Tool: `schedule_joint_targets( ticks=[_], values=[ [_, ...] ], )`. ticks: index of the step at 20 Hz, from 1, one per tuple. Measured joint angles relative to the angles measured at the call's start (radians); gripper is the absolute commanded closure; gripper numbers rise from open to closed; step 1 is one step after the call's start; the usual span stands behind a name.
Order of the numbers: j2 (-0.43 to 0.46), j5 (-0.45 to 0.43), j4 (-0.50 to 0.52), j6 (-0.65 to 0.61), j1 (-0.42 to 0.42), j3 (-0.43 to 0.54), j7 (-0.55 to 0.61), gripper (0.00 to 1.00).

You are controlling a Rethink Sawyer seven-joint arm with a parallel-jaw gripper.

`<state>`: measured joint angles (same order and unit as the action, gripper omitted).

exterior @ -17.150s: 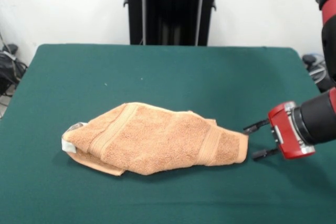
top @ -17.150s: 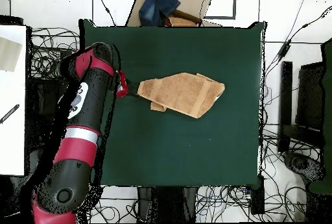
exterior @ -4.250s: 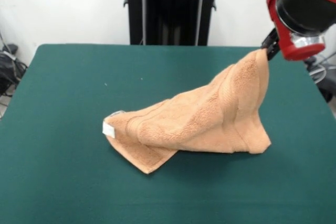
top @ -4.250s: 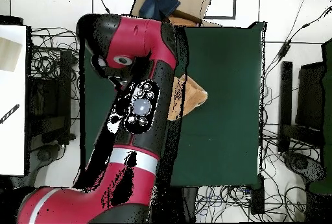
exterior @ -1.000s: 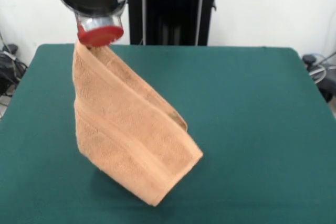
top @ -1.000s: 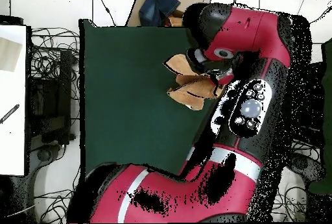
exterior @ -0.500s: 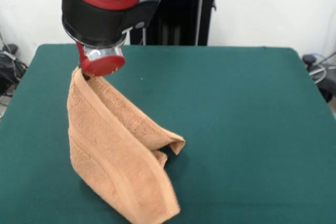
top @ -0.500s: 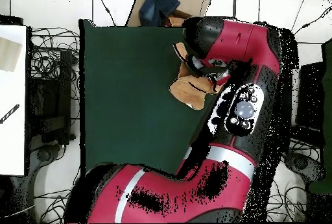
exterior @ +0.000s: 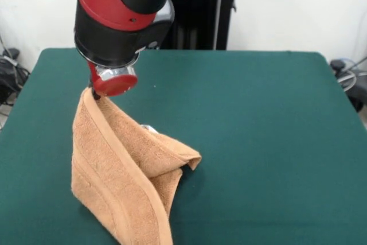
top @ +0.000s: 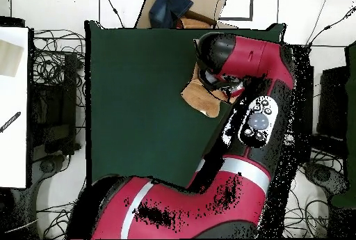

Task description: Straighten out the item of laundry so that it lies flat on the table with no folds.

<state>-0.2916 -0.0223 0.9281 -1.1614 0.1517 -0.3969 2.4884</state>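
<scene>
The orange-tan towel (exterior: 126, 182) hangs in a folded drape from my gripper (exterior: 92, 92), which is shut on its top corner at the left of the front view. The towel's lower part rests crumpled on the green table (exterior: 264, 136) near the front edge, with one corner sticking out to the right. A small bit of white shows at the fold. In the overhead view only a small piece of the towel (top: 198, 99) shows beside the arm (top: 240, 63), which covers the gripper.
The robot's black pedestal (exterior: 186, 10) stands behind the table's far edge. In the overhead view, cardboard boxes (top: 184, 8) lie beyond the table's top edge, and cables and equipment (top: 52, 98) ring the table.
Over the last second my gripper has come down and a little nearer the front edge, so the hanging towel has sunk and bunched on the table. Earlier it held the towel at the right.
</scene>
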Motion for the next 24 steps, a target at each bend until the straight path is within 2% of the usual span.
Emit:
schedule_joint_targets(
  ticks=[6,7,12,24],
  values=[
    [0.0,0.0,0.036,0.134,0.0,0.0,0.0,1.0],
    [0.001,-0.009,0.047,0.201,-0.002,0.0,0.0,1.0],
    [0.003,-0.042,0.054,0.31,-0.011,0.0,0.0,1.0],
    [-0.009,-0.077,0.115,0.33,-0.003,0.001,0.0,1.0]
  ],
)
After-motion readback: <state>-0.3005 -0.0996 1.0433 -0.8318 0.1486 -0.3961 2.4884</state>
